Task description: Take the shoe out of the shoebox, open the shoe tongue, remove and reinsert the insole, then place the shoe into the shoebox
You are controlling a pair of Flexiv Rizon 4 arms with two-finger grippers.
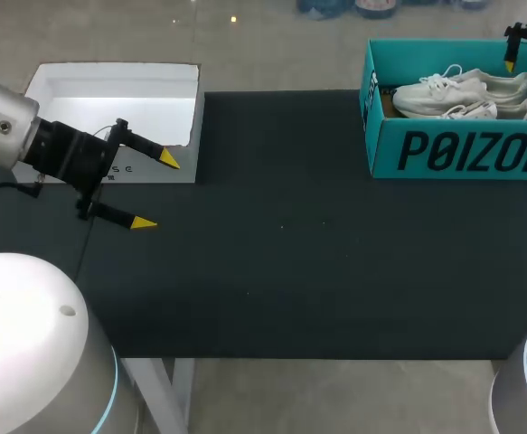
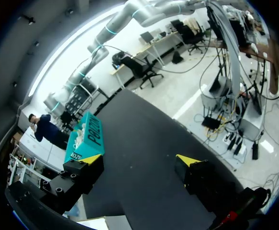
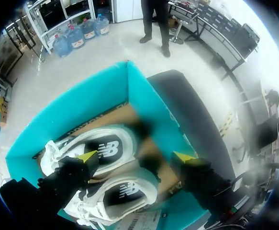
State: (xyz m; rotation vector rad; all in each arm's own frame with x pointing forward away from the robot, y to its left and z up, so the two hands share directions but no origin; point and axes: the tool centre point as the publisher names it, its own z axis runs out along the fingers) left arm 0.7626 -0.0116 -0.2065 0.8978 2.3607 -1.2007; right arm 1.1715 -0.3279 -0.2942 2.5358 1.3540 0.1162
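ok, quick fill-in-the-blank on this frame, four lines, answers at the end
1. The teal shoebox holds ____ white shoes.
2. The right gripper hangs over the shoes with its fingers ____.
3. The left gripper is open and holds ____.
4. Beside the left gripper sits an open box coloured ____.

Missing words: two; open; nothing; white.

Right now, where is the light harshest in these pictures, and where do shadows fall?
Head view: the white box glares washed-out inside, while the black table looks matte. Left wrist view: that table is dull, with no glare. Right wrist view: a dark smudge, likely shadow, crosses the white sneakers and teal shoebox between the tips of the open right tool.
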